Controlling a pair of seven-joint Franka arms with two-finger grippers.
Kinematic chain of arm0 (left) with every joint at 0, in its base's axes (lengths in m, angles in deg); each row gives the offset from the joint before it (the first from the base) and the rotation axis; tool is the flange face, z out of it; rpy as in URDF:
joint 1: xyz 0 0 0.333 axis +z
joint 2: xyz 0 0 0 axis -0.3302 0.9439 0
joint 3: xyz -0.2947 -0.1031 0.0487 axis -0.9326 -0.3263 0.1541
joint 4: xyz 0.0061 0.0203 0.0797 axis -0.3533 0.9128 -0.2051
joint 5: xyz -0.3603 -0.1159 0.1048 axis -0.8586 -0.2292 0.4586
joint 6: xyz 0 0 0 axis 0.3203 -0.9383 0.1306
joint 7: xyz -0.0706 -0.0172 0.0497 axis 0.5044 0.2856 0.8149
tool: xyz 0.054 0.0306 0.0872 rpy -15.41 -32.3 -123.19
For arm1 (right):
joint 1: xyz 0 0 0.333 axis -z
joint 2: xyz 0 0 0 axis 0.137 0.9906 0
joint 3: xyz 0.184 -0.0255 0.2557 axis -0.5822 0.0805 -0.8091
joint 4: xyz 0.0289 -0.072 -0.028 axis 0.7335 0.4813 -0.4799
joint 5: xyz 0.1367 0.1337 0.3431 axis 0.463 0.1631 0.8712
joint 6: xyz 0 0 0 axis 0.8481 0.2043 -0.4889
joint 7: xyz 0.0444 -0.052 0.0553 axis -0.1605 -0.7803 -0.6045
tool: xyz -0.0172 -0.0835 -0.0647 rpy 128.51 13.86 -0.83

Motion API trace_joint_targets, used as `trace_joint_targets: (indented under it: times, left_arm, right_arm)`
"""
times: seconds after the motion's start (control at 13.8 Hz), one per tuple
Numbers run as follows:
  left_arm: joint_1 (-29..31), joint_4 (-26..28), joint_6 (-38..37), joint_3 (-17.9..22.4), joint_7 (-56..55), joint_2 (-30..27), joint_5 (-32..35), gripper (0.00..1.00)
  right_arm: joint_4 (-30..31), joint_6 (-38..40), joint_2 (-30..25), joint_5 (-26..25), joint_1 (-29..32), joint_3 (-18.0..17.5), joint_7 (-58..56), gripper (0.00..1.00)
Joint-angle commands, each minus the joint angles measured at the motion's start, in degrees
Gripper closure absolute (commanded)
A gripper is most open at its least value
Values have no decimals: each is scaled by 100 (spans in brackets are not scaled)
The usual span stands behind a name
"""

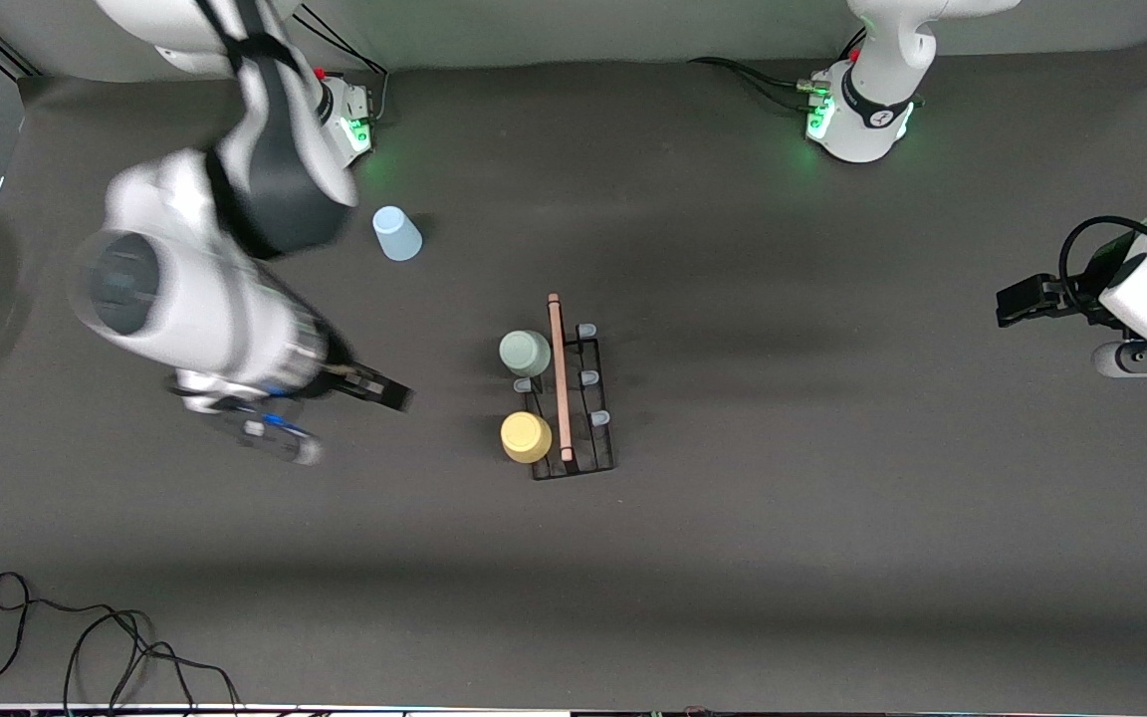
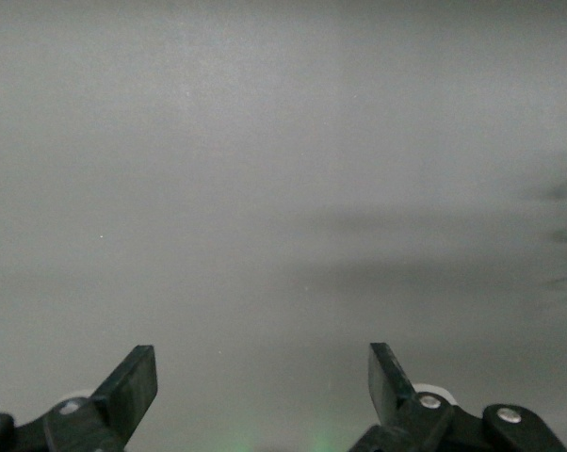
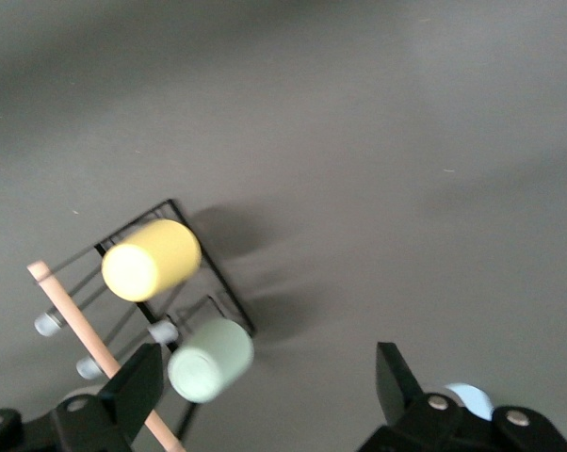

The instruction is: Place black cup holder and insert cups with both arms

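Observation:
The black cup holder [image 1: 574,471] stands mid-table with its wooden rod handle [image 1: 559,378] along the middle. A grey-green cup [image 1: 525,353] and a yellow cup [image 1: 526,437] sit upside down on its pegs on the side toward the right arm's end. A light blue cup [image 1: 397,233] stands upside down on the table near the right arm's base. My right gripper [image 1: 381,388] is open and empty over the table beside the holder. Its wrist view shows the yellow cup [image 3: 152,259], the grey-green cup [image 3: 211,360] and part of the blue cup [image 3: 467,397]. My left gripper [image 1: 1024,299] waits open at its end of the table.
Three pale-tipped pegs [image 1: 589,378] on the holder's side toward the left arm's end are bare. Black cables [image 1: 86,647] lie at the table edge nearest the front camera, at the right arm's end. The left wrist view shows only bare dark table [image 2: 283,188].

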Motion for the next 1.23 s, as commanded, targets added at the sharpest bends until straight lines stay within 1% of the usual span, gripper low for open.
trace_joint_targets:
  times: [0.0, 0.22, 0.29, 0.44, 0.51, 0.65, 0.8, 1.16]
  left_arm:
    - [1, 7, 36, 1, 24, -46, 68, 0]
    - [19, -2, 71, 1, 33, -72, 59, 0]
    - [27, -10, 97, 1, 33, -81, 50, 0]
    - [45, -2, 115, 1, 86, -98, 42, 0]
    - [54, -10, 124, 1, 86, -107, 15, 0]
    - [54, -11, 202, 1, 94, -99, -3, 0]
    - [54, -2, 194, 1, 95, -107, -3, 0]
    - [54, -2, 159, 1, 95, -99, -3, 0]
  right_arm:
    - [158, 765, -569, -143, -63, 481, -373, 0]
    - [167, 1399, -1017, -993, -54, 833, -1416, 0]
    - [176, 1488, -1097, -1092, -54, 991, -1689, 0]
    - [176, 1541, -1124, -1119, -63, 1351, -2243, 0]
    - [185, 1542, -1107, -1180, -63, 1448, -2498, 0]
    - [246, 1507, -1106, -1435, -54, 1484, -2903, 0]
    - [308, 1463, -1124, -1436, -54, 1537, -2993, 0]
    - [308, 1366, -1107, -1444, -81, 1537, -2993, 0]
